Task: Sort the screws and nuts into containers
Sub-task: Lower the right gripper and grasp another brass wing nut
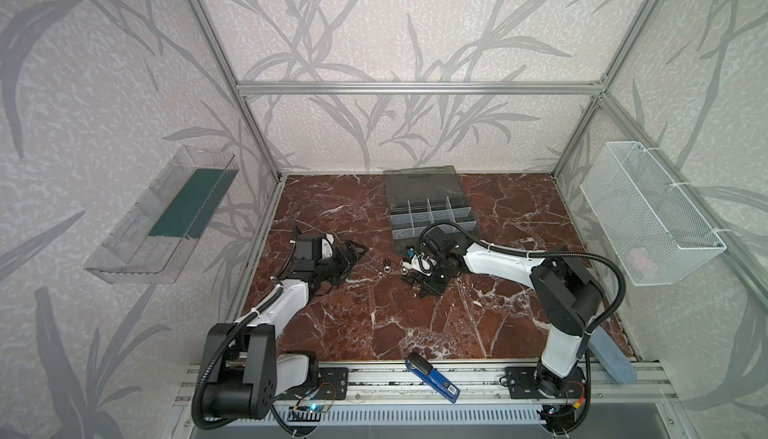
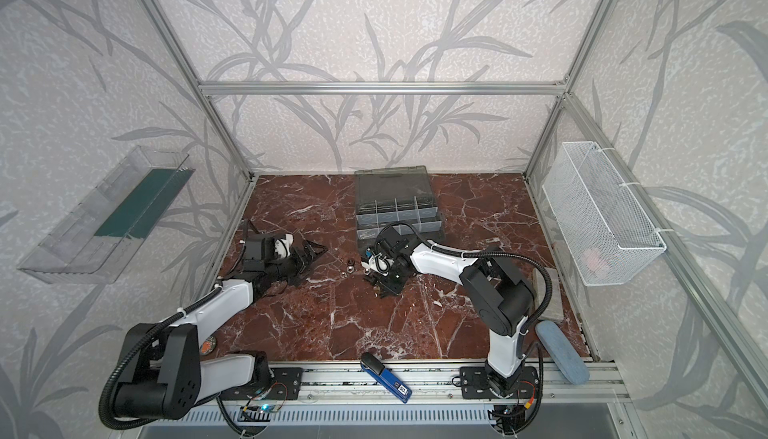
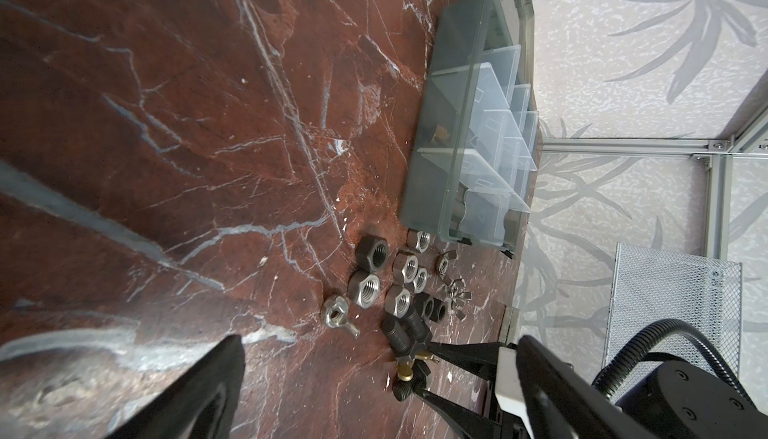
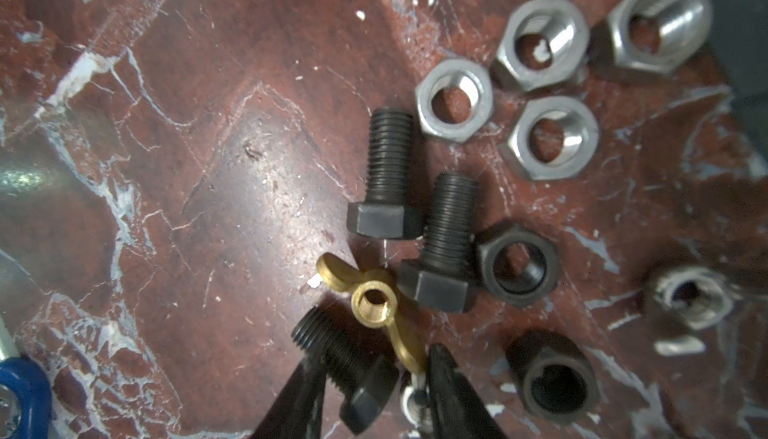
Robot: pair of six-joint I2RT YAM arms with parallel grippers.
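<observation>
The parts lie in a loose cluster on the red marble between the two arms. In the right wrist view two black screws (image 4: 386, 175) (image 4: 446, 241) lie flat beside several silver hex nuts (image 4: 455, 102), dark nuts (image 4: 517, 262) and a brass wing nut (image 4: 374, 300). My right gripper (image 4: 375, 352) is down on the table, open, its fingers either side of a third screw (image 4: 345, 358); one finger (image 4: 444, 374) touches the brass wing. My left gripper (image 3: 378, 339) hangs wide open and empty, left of the cluster (image 1: 384, 264). The containers (image 1: 420, 219) sit just behind, lid up.
A blue stapler-like tool (image 1: 432, 376) lies on the front rail. A blue-grey case (image 1: 613, 360) sits at the front right corner. The white mesh basket (image 1: 648, 212) hangs on the right wall and a clear tray (image 1: 162, 212) on the left wall.
</observation>
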